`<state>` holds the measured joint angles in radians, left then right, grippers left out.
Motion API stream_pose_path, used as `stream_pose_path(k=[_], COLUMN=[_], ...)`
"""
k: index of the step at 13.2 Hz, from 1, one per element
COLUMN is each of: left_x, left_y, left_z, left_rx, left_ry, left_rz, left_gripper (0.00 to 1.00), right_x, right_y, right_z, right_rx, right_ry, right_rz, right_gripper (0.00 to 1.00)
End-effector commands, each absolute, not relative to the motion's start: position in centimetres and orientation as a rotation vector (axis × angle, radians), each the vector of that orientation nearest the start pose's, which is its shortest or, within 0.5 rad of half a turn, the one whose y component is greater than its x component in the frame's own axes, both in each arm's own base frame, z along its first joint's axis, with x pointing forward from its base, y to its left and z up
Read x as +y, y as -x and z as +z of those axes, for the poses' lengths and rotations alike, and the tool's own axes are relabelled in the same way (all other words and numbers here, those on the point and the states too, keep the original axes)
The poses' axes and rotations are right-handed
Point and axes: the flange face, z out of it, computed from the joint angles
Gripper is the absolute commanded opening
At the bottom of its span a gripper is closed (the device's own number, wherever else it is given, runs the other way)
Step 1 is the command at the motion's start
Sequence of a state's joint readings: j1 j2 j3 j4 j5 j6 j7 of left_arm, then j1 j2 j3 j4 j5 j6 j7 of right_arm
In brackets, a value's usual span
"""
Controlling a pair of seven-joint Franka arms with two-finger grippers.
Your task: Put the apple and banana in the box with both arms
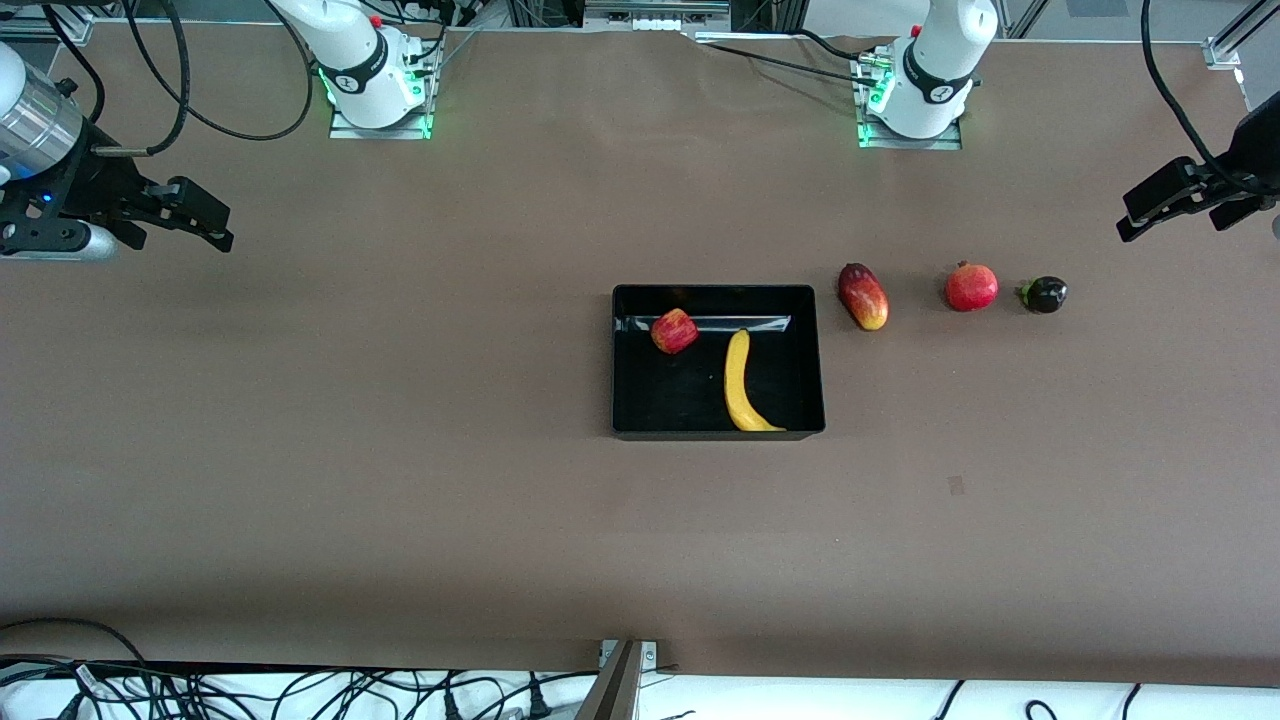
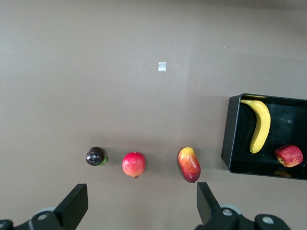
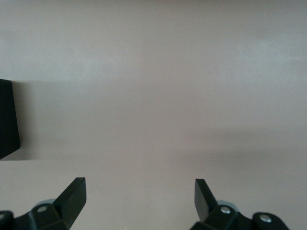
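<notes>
yellow banana (image 1: 742,385) and apple (image 1: 675,331) lie in box (image 1: 718,295) | smooth, light, would grip mid-body | my left gripper (image 1: 1165,200) and right gripper (image 1: 195,215) both spread apart, empty, waiting over table ends

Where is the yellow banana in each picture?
Front view: the banana lies in the black box, nearer the front camera than the apple.
Left wrist view: the banana lies in the box beside the apple.
Right wrist view: no banana; only a corner of the box shows.
Shared landmark: the box.
</notes>
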<state>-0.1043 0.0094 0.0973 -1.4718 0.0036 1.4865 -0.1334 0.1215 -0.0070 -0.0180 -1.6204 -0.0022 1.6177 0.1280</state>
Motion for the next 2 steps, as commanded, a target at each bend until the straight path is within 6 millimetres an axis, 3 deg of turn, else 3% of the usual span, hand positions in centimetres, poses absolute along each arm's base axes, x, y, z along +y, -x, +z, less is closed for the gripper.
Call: stream_pose_path(k=[1,2], left_x=[0.80,0.76], left_y=[-54.69,-54.79], left_z=[65.43,65.26], left_rx=[-0.158,-0.156], left_ry=[3.117,3.112], left_rz=[0.013,0.017], left_gripper=[1.00,1.00], right_x=[5.55,5.55], right_y=[-55.48,-55.48], right_z=[61.32,61.32], right_rx=[0.013,0.013], right_ry=[3.124,3.124], right_rz=[-0.014,-0.014], right_gripper=[1.00,1.00])
